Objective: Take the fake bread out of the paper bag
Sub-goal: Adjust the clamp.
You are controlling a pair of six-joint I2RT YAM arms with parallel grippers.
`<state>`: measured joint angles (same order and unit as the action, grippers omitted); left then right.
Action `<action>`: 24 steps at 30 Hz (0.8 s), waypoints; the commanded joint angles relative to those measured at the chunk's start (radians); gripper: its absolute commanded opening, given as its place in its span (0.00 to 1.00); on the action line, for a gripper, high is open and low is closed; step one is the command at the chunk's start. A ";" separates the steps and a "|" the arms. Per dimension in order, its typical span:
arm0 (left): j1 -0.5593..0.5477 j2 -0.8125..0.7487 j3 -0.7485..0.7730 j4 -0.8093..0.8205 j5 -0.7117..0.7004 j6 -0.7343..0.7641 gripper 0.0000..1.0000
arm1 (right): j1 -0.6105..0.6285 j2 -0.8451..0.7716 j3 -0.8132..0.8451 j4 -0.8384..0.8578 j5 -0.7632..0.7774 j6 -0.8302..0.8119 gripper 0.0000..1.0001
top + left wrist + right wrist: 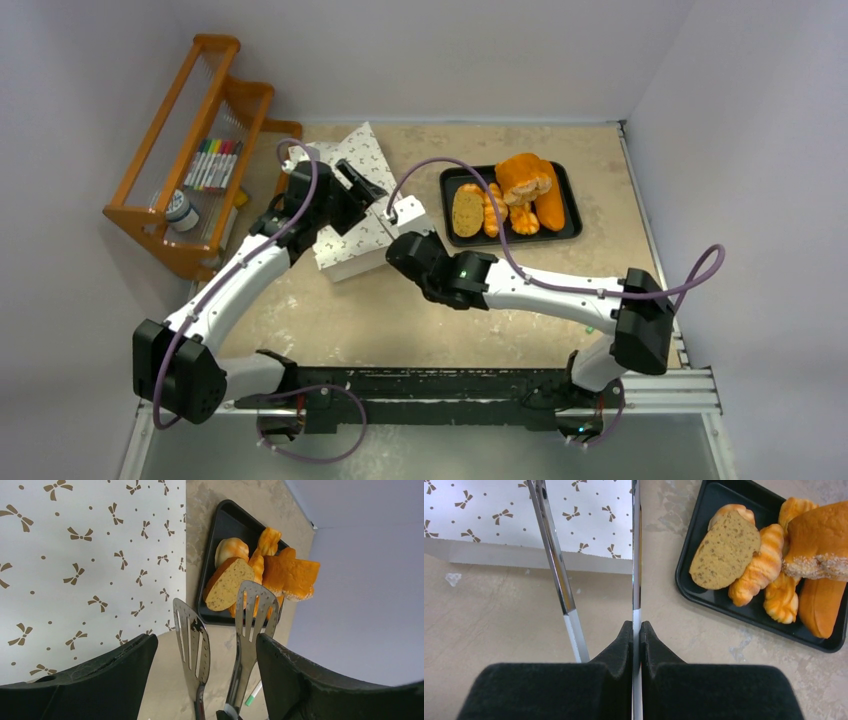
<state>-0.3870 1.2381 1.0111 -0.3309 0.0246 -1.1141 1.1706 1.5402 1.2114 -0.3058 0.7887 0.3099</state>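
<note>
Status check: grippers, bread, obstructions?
Right gripper shut on one arm of tongs. Left gripper open around them. Fake bread on black tray, paper bag beside it. Nothing in the way.

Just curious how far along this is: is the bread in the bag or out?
Out: several fake bread pieces lie on the black tray, apart from the paper bag. Whether more hides inside cannot be told.

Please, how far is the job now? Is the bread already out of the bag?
Done: several fake bread pieces lie on the black tray. In hand: the right pincer is shut on one arm of metal tongs; the left pincer straddles both arms, open, by the paper bag. Left: the bag's inside is hidden, so more bread may remain.
</note>
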 commanded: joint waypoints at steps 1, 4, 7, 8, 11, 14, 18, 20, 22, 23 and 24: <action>-0.007 0.009 0.012 0.014 0.007 0.037 0.72 | -0.005 0.008 0.078 0.068 0.012 -0.055 0.00; -0.009 0.016 0.013 0.010 0.000 0.050 0.67 | -0.005 0.016 0.094 0.073 0.018 -0.071 0.00; -0.011 0.018 0.009 0.013 -0.001 0.058 0.59 | -0.013 0.027 0.112 0.068 0.027 -0.078 0.00; -0.012 0.019 0.007 0.014 0.000 0.062 0.55 | -0.016 0.027 0.117 0.070 0.029 -0.079 0.00; -0.015 0.021 0.000 0.022 0.004 0.065 0.43 | -0.029 0.026 0.128 0.079 0.029 -0.085 0.00; -0.015 0.025 -0.009 0.035 0.015 0.066 0.23 | -0.049 0.024 0.138 0.082 0.027 -0.085 0.00; -0.016 0.025 -0.009 0.032 0.009 0.071 0.00 | -0.101 0.010 0.130 0.093 0.027 -0.076 0.00; -0.016 0.020 -0.005 0.020 -0.007 0.079 0.00 | -0.141 -0.009 0.112 0.099 0.027 -0.063 0.00; -0.015 0.013 -0.006 0.010 -0.023 0.083 0.00 | -0.185 -0.039 0.082 0.119 0.022 -0.055 0.00; -0.015 0.009 -0.006 0.004 -0.034 0.084 0.00 | -0.204 -0.058 0.067 0.126 0.022 -0.051 0.00; -0.015 0.005 -0.007 -0.002 -0.047 0.087 0.00 | -0.226 -0.083 0.053 0.131 0.022 -0.047 0.00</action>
<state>-0.3958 1.2709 1.0073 -0.3141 -0.0105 -1.0828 1.0550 1.5726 1.2900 -0.2550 0.7437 0.2272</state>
